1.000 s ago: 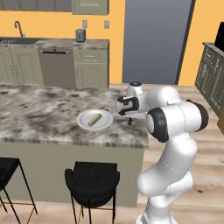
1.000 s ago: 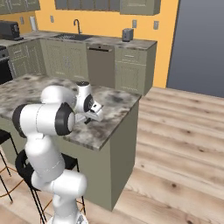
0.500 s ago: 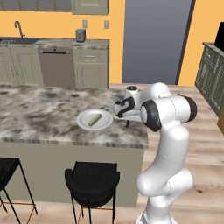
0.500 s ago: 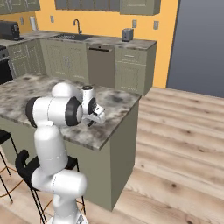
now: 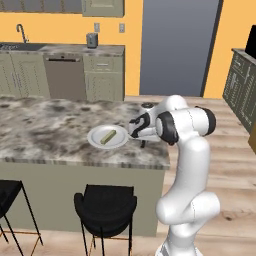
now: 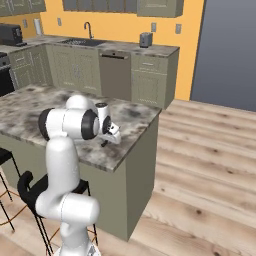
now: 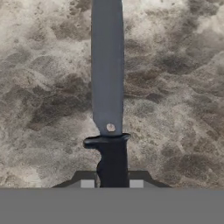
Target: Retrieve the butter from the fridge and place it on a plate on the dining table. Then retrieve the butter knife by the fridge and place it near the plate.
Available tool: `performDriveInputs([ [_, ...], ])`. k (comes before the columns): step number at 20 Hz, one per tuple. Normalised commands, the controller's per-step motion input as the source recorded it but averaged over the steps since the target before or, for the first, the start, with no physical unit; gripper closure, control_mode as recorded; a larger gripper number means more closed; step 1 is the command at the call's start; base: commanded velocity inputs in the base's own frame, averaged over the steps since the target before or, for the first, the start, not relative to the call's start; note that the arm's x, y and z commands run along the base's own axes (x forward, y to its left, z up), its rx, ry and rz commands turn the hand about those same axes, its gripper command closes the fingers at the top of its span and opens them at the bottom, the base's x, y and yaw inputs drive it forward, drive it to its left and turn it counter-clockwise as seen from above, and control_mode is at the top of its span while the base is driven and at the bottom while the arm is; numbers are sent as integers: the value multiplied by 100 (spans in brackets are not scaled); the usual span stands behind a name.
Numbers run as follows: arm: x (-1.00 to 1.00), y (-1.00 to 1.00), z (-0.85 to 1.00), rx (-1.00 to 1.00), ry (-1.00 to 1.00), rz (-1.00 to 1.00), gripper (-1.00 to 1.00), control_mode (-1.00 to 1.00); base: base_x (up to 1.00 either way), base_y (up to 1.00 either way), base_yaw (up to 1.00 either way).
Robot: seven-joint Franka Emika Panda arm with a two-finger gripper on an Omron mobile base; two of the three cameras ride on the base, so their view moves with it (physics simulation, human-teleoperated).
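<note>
- Since a second ago the arm's elbow has been raised and folded more upright above the right end of the dining table [image 5: 45, 140], while the gripper [image 5: 143, 144] has been kept low over the marble just right of the plate [image 5: 108, 136].
- Nothing else on the table has been shifted: the butter [image 5: 107, 136] is seen lying on the plate as before, its long axis running diagonally from near-left to far-right.
- The butter knife [image 7: 108, 87] is pinched by its black handle between the fingertips [image 7: 87, 183], which are pressed together on it.
- In the hand view the knife's long axis is lined up with the gripper, the grey blade pointing straight away from the hand over the mottled top.
- From the right base view the gripper [image 6: 105, 143] is seen at the table's right end, close to the edge, with the dark tip pointing down toward the surface.
- Whether the blade is touching the marble cannot be told.
- A grey door is seen in the far wall.
</note>
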Motion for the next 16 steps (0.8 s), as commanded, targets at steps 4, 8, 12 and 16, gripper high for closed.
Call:
performDriveInputs([
  [4, 30, 9, -20, 1, 0, 0, 100, -100, 0, 0, 0],
  [8, 33, 11, -19, 0, 0, 0, 100, -100, 0, 0, 0],
  [12, 27, 6, -17, 1, 0, 0, -100, -100, 0, 0, 0],
  [16, 20, 0, -12, 1, 0, 0, -100, -100, 0, 0, 0],
])
